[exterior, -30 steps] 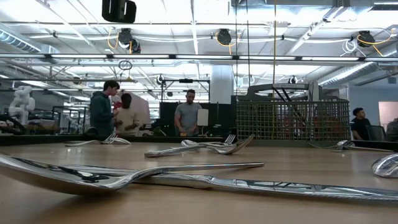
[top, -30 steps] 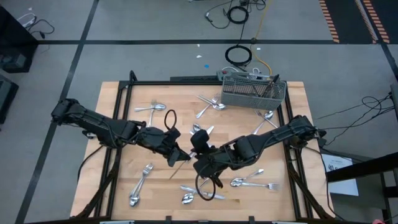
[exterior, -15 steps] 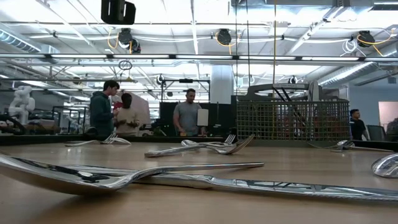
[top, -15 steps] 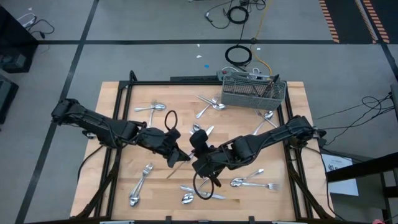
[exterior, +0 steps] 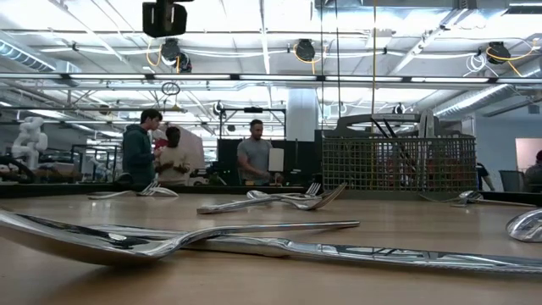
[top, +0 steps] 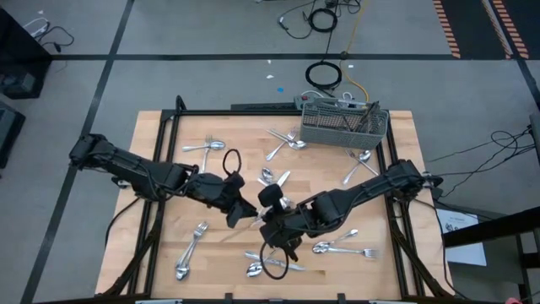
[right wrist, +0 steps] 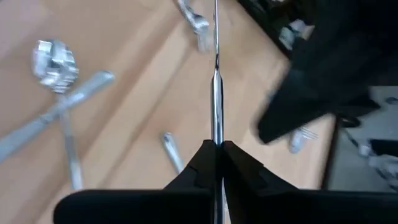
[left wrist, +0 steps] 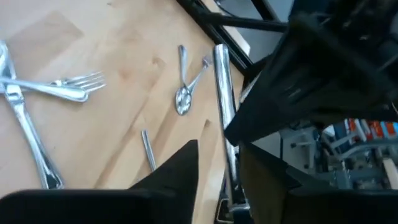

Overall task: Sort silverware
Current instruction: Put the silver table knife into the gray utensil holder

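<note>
here, above the middle of the counter (top: 169, 135), the right gripper (right wrist: 217, 149) is clenched on a slender knife (right wrist: 215, 93) lifted off the wood, the left gripper (left wrist: 219, 168) stands part-released beside that same knife, while other silverware (top: 192, 245) lies scattered near a wire-mesh basket (top: 342, 125).

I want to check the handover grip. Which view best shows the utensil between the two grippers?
The right wrist view: the utensil runs straight out of the right gripper's shut fingers. The left wrist view shows it beside dark fingers; the high view barely; the low view not at all.
</note>
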Controlling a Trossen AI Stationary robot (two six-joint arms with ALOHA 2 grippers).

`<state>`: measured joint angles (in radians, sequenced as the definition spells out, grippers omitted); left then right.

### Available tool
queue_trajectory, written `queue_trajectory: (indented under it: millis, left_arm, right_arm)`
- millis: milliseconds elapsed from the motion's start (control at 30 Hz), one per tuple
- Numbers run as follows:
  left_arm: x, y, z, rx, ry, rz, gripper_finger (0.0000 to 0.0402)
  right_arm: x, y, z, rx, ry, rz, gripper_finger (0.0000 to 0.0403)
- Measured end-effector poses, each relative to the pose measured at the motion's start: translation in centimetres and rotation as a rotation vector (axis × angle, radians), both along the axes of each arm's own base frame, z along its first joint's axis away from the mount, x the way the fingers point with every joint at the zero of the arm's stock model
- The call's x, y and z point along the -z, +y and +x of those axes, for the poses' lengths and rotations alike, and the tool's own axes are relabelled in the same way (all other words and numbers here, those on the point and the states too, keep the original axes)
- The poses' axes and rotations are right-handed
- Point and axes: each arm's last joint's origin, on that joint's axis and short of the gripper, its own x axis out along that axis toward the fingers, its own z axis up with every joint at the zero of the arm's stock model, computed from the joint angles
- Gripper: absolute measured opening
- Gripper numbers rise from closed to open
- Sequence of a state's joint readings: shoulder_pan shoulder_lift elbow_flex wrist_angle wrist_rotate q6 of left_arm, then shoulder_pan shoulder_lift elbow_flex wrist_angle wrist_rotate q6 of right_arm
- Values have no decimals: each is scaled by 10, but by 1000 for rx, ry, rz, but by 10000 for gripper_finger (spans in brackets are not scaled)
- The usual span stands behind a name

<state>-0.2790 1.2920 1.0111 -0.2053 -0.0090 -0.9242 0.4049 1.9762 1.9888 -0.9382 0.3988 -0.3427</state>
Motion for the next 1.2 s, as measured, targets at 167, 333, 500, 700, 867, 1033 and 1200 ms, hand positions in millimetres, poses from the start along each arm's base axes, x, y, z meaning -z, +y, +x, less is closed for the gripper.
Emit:
queue_trajectory:
  millis: [167, 333, 500, 700, 867, 1033, 1200]
  left_arm:
    - [-9, 9, -5, 59, -49, 57, 154]
    - [-21, 16, -19, 106, -92, 106, 157]
    - [-40, 25, -36, -12, -182, 202, 157]
    - [-64, 29, -65, -129, -292, 291, 157]
    - [-79, 24, -91, -143, -382, 350, 157]
    - [-82, 16, -105, -164, -389, 414, 158]
    - [-77, 9, -105, -163, -362, 451, 158]
  right_arm:
    - [0, 7, -3, 14, 13, 101, 1]
    - [-11, 6, -15, 103, 9, 190, 1]
    - [-36, -6, -35, 163, -12, 261, 1]
    - [-53, -33, -76, 306, -132, 274, 0]
    - [-44, -62, -132, 516, -400, 363, 0]
    - [-28, -85, -169, 661, -819, 530, 0]
    - [-7, -98, -184, 782, -1049, 460, 0]
